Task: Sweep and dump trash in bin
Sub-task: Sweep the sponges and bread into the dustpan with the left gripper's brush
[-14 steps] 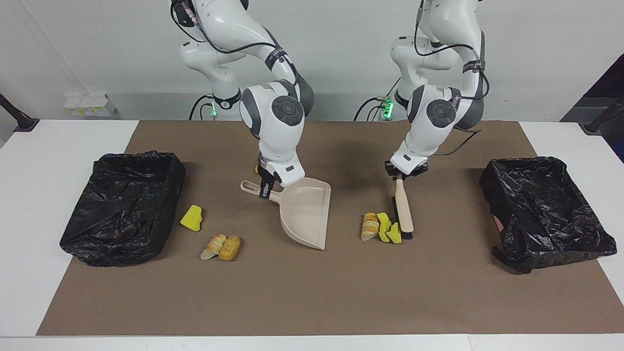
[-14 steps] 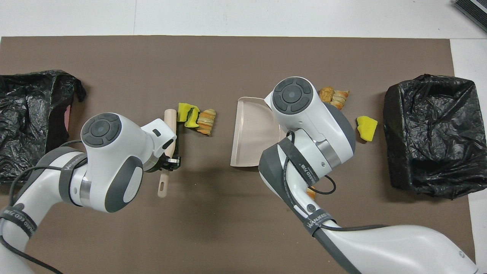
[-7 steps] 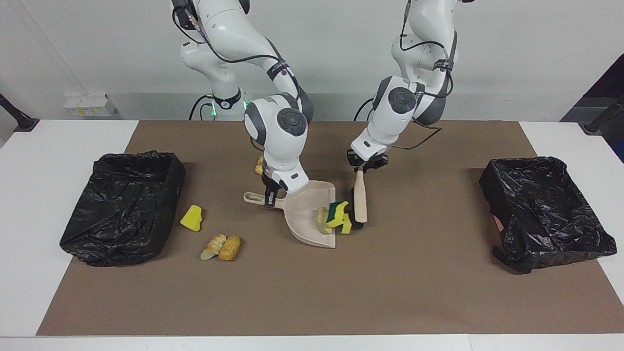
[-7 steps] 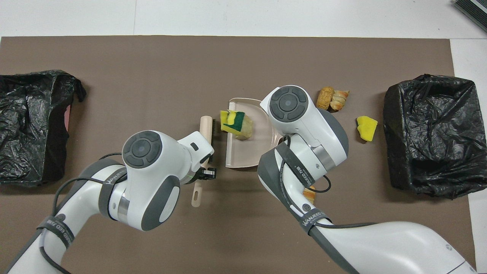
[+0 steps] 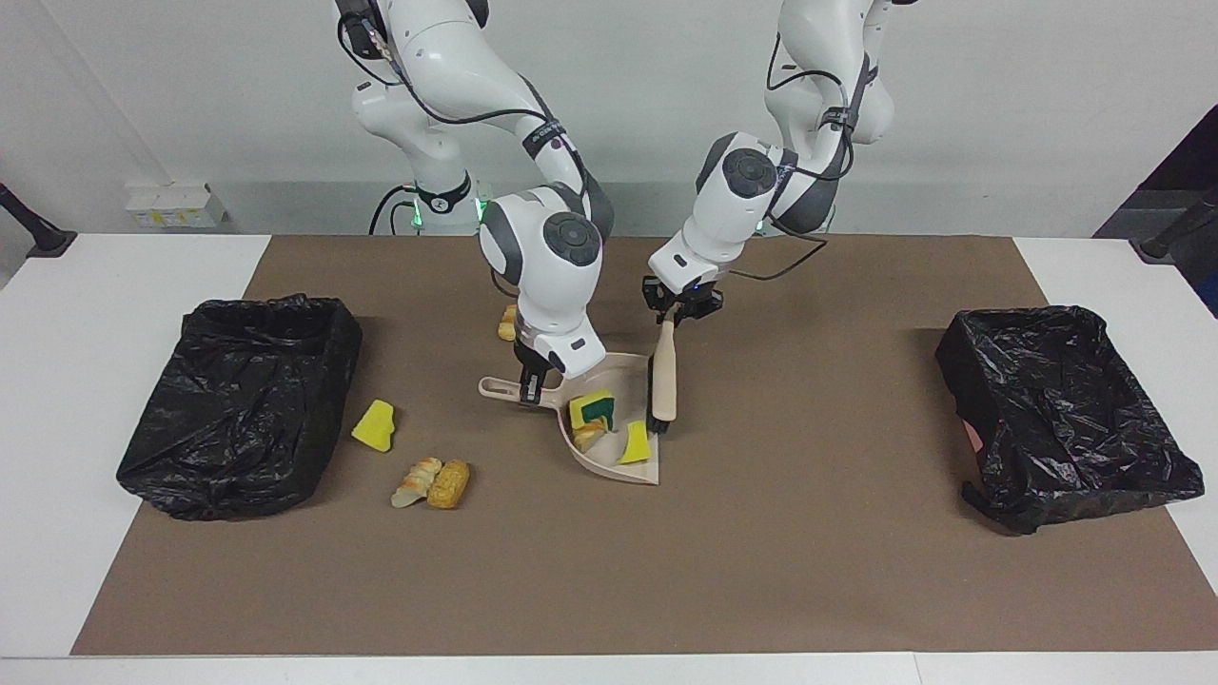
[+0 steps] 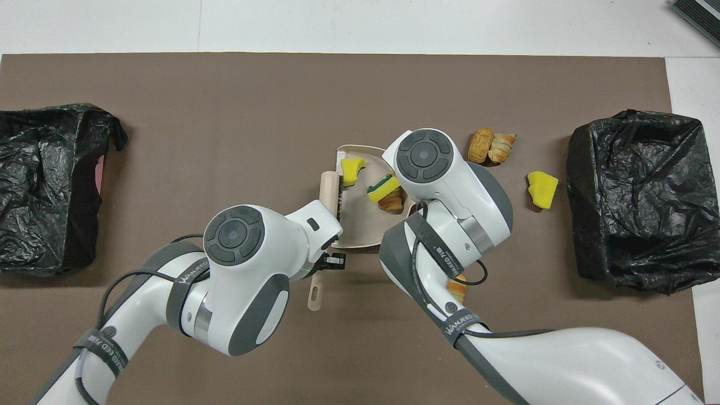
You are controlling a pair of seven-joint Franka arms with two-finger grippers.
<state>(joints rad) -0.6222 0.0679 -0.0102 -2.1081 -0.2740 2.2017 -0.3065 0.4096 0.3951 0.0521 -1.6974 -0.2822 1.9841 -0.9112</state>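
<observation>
A: Where is the trash seen?

B: Three pieces are seen inside the dustpan (image 5: 609, 428) at frame centre: a green-backed sponge chunk (image 5: 597, 406), a roll (image 5: 587, 436), a yellow chunk (image 5: 636, 444). All are lower in the facing view than both sets of jaws.

A: Jaws?

B: The right gripper (image 5: 529, 385) is clamped on the dustpan handle, just left of the pan contents. The left gripper (image 5: 677, 309) is closed on the brush (image 5: 663, 376) handle, above and right of the chunks; the bristles are set at the pan's open edge.

A: Loose trash?

B: A yellow chunk (image 5: 375, 425) and two rolls (image 5: 431, 483) are seen at lower left, beside the bin (image 5: 238, 400) lined in black. One roll (image 5: 507, 323) is partly hidden by the right arm. A second bin (image 5: 1066, 414) is seen at frame right.
</observation>
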